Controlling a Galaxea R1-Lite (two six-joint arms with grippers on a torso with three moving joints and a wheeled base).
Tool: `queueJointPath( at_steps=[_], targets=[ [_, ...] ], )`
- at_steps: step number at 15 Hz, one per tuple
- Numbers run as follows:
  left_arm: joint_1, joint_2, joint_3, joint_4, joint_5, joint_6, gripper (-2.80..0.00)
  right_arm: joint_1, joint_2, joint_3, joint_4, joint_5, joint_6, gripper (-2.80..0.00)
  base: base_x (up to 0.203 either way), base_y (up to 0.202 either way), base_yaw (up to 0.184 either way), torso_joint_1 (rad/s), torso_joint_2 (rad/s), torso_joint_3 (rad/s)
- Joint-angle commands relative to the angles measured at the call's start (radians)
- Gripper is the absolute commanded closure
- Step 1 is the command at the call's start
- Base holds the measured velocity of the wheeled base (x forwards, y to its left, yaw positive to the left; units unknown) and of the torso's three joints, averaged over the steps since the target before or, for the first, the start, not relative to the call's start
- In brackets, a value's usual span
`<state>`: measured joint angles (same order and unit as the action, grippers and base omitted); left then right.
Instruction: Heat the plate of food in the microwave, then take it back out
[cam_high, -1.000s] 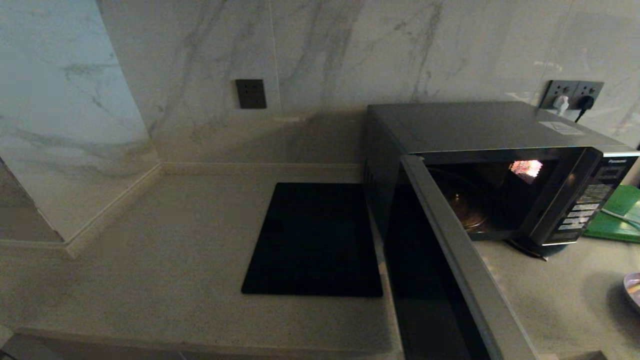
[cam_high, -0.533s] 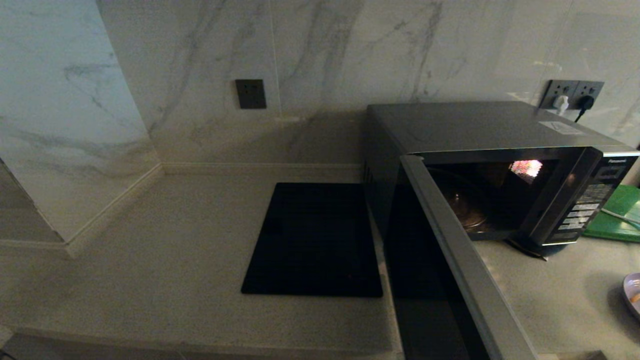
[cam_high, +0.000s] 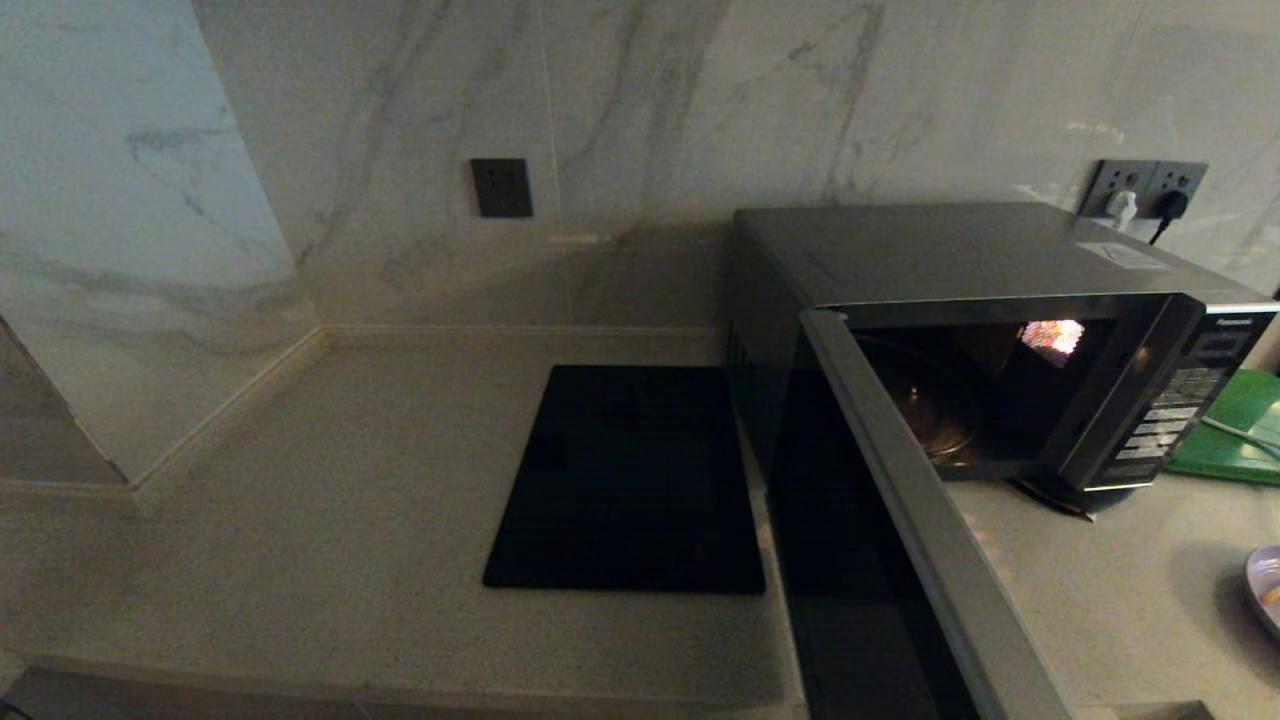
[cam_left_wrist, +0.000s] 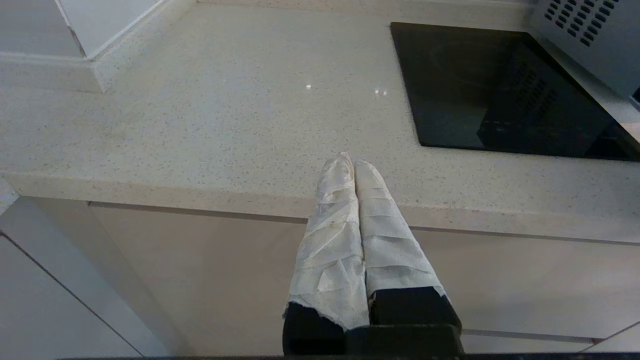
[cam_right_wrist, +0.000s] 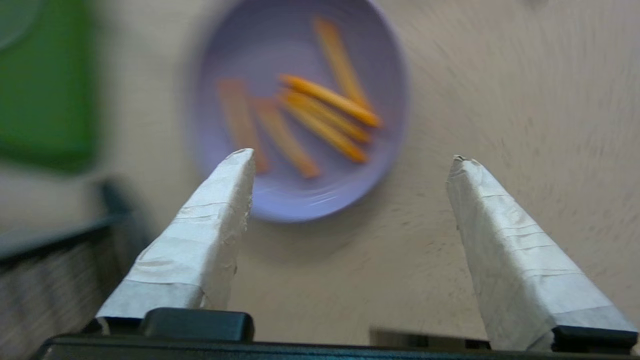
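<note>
The dark grey microwave stands at the right of the counter, its door swung wide toward me and the cavity lit and bare. The lavender plate of food carries several orange sticks and lies on the counter right of the microwave; only its rim shows in the head view. My right gripper hovers above the counter beside the plate, open, holding nothing. My left gripper is parked shut over the counter's front edge, left of the black slab.
A flat black slab lies left of the microwave. A green board sits right of the button panel. Marble walls close off the back and left, with a wall socket behind the microwave.
In the head view the counter, microwave and open door stay as they were. Neither arm enters that view.
</note>
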<state>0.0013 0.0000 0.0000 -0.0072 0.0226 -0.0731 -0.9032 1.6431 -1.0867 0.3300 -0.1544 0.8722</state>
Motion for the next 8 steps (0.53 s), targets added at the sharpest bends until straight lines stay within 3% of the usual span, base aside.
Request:
queueJointPath(
  at_steps=[1,4,8],
  targets=[
    [0.001,0.0,0.0,0.0,0.0,-0.001,0.0,0.028,-0.237,0.014,0.0,0.009,-0.082,0.0,0.0,0.0,0.0,0.0,0.0,0.0],
    [0.0,0.001,0.0,0.0,0.0,-0.001,0.0,0.126,-0.408,0.086,-0.001,0.013,-0.217,0.0,0.0,0.0,0.0,0.0,0.0,0.0],
    [0.0,0.001,0.0,0.0,0.0,-0.001,0.0,0.324,-0.55,0.135,0.002,0.009,-0.253,0.0,0.0,0.0,0.0,0.0,0.0,0.0]
  ],
)
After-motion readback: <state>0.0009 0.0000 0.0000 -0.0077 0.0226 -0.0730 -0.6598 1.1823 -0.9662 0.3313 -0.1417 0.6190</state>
